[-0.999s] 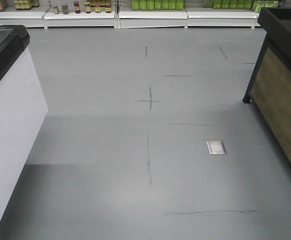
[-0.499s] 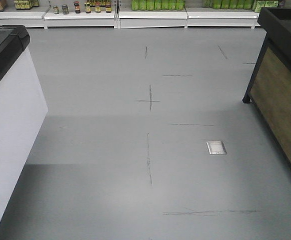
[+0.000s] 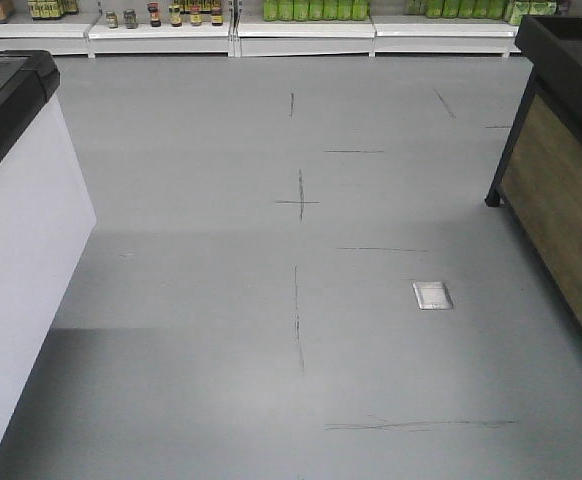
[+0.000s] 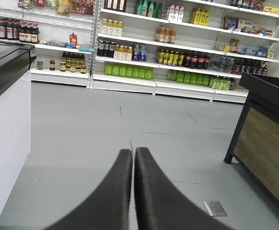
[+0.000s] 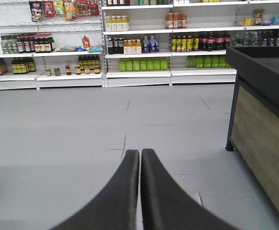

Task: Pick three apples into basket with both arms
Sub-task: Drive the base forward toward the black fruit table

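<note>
Neither the apples nor the basket shows in any view, so I can't say where they are. All I've got is grey floor [image 3: 221, 300], a white chest [image 3: 21, 250] with a black top on the left, a dark wood-panelled stand [image 3: 561, 200] on the right, and shelves [image 4: 178, 57] of bottles at the back. The left pincer [image 4: 133, 152] is clenched with nothing between its fingers. The right pincer [image 5: 140, 153] is the same, and both point down the aisle.

The biggest risk I see is driving blind. With no target in sight I could send the base to the wrong spot. The stand's top is mostly out of view, so I can't tell if fruit sits up there. The chest and stand flank the lane, so a sloppy turn could clip an arm on a corner. There's also a small metal plate [image 3: 432, 295] in the floor near the stand that a wheel might catch. And if I arrive with both pincers clenched, I'd probably knock an apple away instead of grabbing it.
</note>
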Controlling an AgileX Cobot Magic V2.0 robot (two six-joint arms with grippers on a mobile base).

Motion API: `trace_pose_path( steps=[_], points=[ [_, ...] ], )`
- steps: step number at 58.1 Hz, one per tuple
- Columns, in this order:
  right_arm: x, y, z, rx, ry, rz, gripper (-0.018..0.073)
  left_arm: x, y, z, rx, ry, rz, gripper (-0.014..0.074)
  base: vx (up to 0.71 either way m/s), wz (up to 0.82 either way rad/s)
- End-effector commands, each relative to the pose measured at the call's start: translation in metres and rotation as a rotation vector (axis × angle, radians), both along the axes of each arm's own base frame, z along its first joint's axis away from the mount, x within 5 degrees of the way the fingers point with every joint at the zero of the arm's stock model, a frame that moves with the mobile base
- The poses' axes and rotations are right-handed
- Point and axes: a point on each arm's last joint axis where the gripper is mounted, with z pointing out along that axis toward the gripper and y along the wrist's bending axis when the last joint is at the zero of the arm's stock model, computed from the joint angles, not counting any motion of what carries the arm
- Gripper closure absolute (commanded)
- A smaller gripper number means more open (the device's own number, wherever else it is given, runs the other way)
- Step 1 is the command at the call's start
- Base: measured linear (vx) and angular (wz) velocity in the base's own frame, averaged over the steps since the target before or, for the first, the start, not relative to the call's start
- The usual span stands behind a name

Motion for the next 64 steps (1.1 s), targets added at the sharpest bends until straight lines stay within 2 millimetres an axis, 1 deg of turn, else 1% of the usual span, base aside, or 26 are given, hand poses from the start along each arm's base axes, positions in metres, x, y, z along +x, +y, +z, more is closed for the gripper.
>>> trace_pose_path(
  steps=[1, 36, 64],
  points=[
    [-0.0001, 0.0003, 0.0031, -0.016, -0.071, 0.002, 0.0564, -0.0022, -0.0006, 0.0153, -0.018, -0.104, -0.012, 0.0603, 0.0, 0.0],
    [-0.0001, 0.0003, 0.0031, -0.016, -0.071, 0.002, 0.0564, -0.0022, -0.0006, 0.0153, -0.018, -0.104, -0.012, 0.0603, 0.01, 0.03],
    [-0.0001, 0.0003, 0.0031, -0.016, -0.071, 0.002, 0.0564, -0.0022, -0.0006, 0.0153, -0.018, -0.104, -0.012, 0.0603, 0.11, 0.08]
  ],
)
